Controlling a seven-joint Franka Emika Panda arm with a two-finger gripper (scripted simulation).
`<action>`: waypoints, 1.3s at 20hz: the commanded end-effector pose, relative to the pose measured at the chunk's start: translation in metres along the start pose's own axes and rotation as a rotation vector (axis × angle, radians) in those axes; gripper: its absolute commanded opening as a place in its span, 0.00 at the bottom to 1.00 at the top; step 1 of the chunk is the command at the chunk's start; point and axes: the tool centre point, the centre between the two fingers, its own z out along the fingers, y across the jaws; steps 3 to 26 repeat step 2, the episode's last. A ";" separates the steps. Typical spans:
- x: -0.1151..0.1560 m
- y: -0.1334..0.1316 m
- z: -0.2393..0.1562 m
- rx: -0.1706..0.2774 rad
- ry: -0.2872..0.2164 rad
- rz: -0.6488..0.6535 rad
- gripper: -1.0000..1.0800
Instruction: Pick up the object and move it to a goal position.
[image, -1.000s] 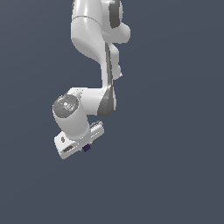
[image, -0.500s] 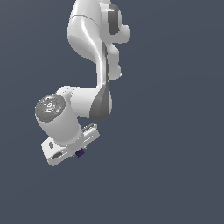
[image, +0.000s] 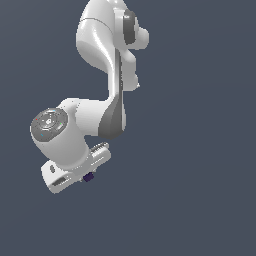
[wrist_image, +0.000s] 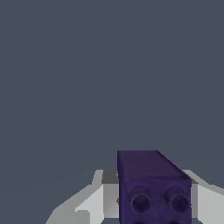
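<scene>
Exterior view: white gripper (image: 86, 176) sits lower left of frame, fingers closed on the dark purple block (image: 89, 176), which peeks out at its underside. Wrist view: block (wrist_image: 153, 188) fills lower right, pinched between pale fingers (wrist_image: 94, 202) (two round sockets on its near face).

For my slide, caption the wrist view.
Dark purple block held between the white hand's fingers against a plain grey background.
</scene>
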 end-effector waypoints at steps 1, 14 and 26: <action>0.001 0.001 -0.001 0.000 0.000 0.000 0.00; 0.001 0.001 -0.001 0.000 0.000 0.000 0.00; 0.001 0.001 -0.001 0.000 0.000 0.000 0.00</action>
